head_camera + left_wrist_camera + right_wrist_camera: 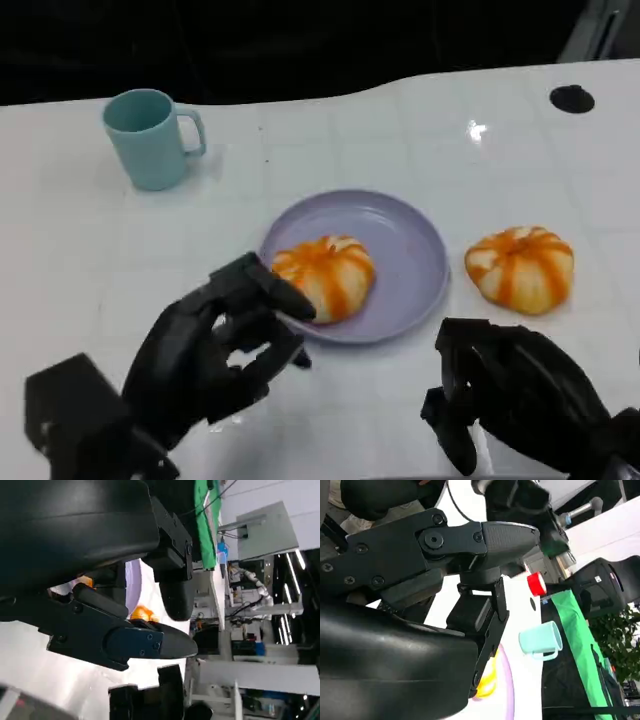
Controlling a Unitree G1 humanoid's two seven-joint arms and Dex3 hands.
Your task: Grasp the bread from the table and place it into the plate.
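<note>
Bread: lies in plate at 9 o'clock, left hand empty, fingers apart beside it; right hand curled, empty; risk: withdrawing fingers clip plate's rim, shifting it.

glossy white table (tiled), smooth lilac plate
</note>
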